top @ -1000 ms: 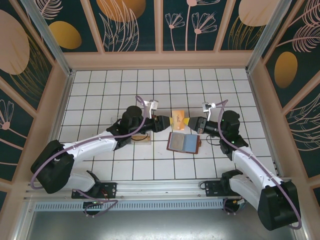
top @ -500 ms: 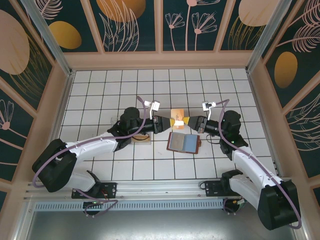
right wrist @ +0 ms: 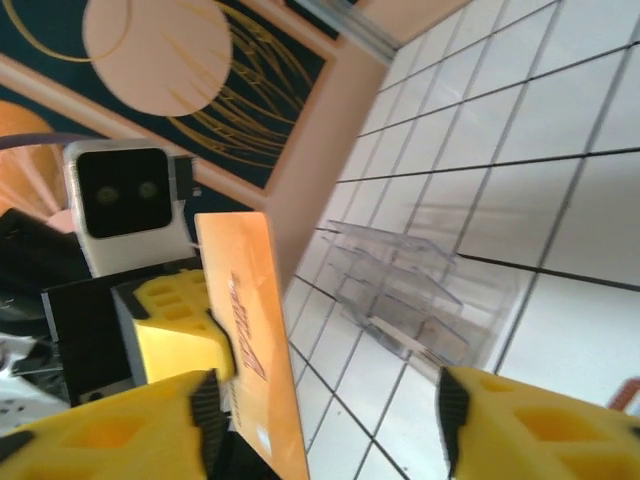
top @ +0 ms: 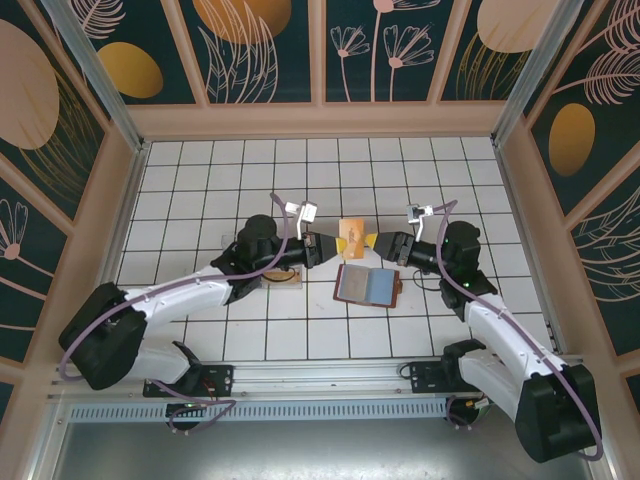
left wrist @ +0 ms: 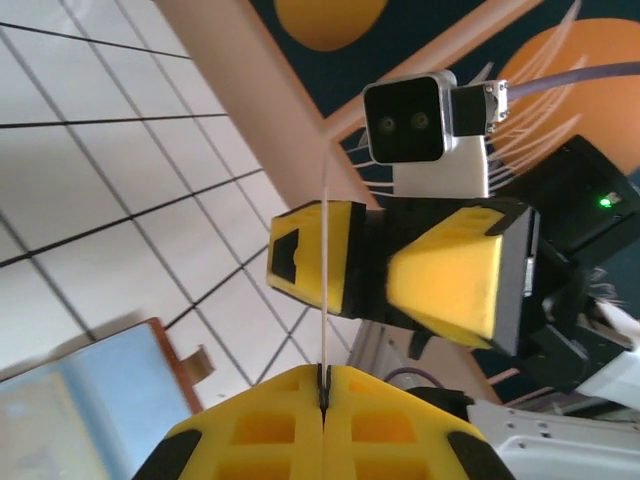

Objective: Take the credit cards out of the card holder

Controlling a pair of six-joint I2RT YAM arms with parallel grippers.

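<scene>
- Both arms reach inward over the worktop (top: 200, 170). The left hand (top: 333, 241) pinches the orange card (top: 352, 232) upright, and the right hand (top: 376, 243) is spread at the card's other edge.
- The card holder (top: 368, 285) lies open, blue-grey inside up, beneath them.

White tiled table (top: 200, 180), dark grout lines, wooden rim along the far and side edges. Card holder (top: 368, 285) lies open and flat near the centre, blue-grey inside up, brown edge showing. To its left, not touching, a clear box (right wrist: 395, 290) stands on the tiles; contents unclear.
</scene>
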